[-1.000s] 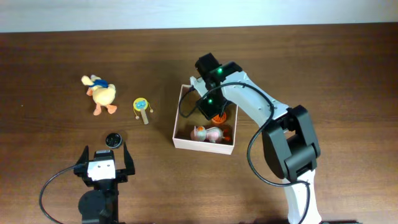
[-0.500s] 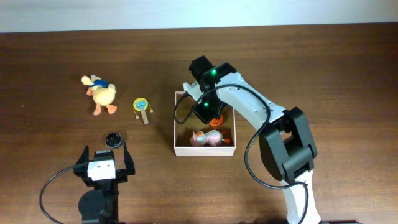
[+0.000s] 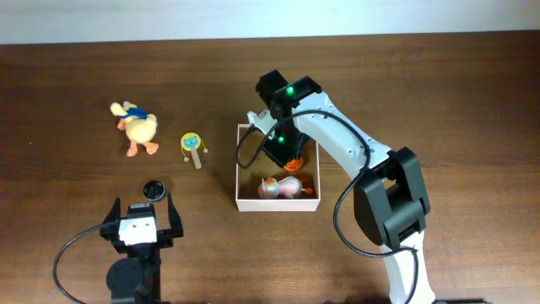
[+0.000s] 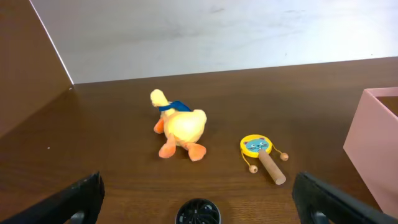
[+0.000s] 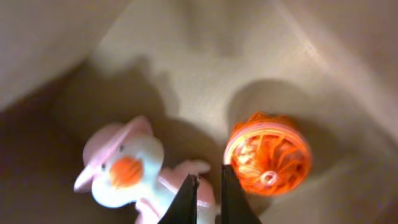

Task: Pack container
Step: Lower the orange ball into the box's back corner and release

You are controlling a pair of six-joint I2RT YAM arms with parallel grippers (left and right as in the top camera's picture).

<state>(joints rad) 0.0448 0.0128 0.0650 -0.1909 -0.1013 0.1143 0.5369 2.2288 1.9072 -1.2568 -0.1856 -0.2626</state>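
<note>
The container (image 3: 245,203) is a square shallow box with white walls and a tan inside (image 5: 186,37); its wall also shows at the right edge of the left wrist view (image 4: 373,143). Inside lie an orange lattice ball (image 3: 294,161) (image 5: 267,154) and a pink-and-white duck toy (image 3: 280,187) (image 5: 124,165). My right gripper (image 3: 283,152) (image 5: 208,186) reaches down into the box, its fingers nearly together between the two toys, holding nothing. My left gripper (image 3: 139,221) (image 4: 198,190) is open and empty at the table's front left.
A yellow plush duck (image 3: 137,128) (image 4: 180,127) and a small wooden rattle drum (image 3: 193,149) (image 4: 261,155) lie left of the box. A black round disc (image 3: 153,189) (image 4: 198,213) lies just ahead of my left gripper.
The box went from tilted to square and shifted slightly toward the front with my right gripper inside it. The right arm has moved a little. The left arm has not moved.
</note>
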